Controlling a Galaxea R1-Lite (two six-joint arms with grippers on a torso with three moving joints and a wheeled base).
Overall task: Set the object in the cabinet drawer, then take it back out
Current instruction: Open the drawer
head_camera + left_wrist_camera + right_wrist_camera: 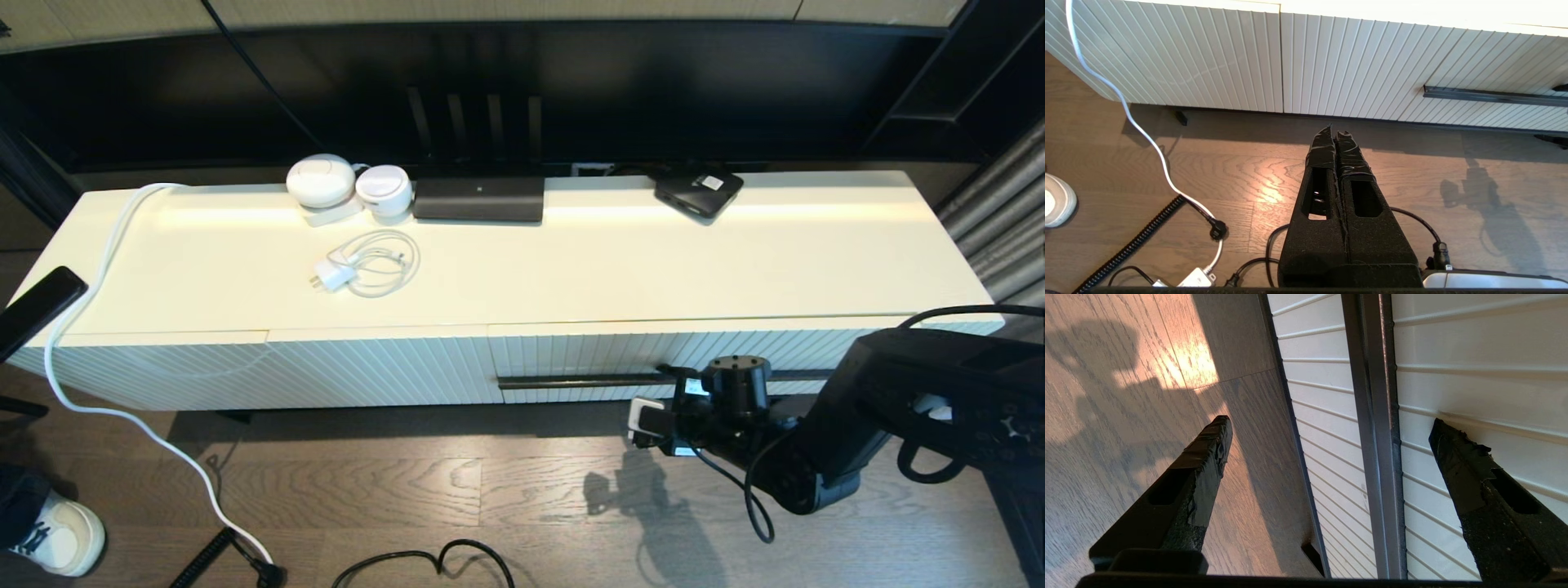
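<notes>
My right gripper (1327, 428) reaches toward the wide cream-white drawer with its vertically ribbed front (571, 359), which sits closed in the low cabinet. My fingers are spread wide apart, one black taped finger (1208, 445) out over the grey-brown wooden floor (408, 490) and the other against the ribbed front, with the long thin black bar handle (1376, 437) running between them; they are not touching the bar. In the head view that gripper is just in front of the handle's right half. My left gripper (1336, 141) is held up over the floor, well back from the ribbed panel that has no handle (1208, 61), with its two black fingers pressed together on nothing. A white charger with a coiled cable (363, 265) lies on the cream cabinet top (653, 261). I cannot see the black folding umbrella anywhere.
</notes>
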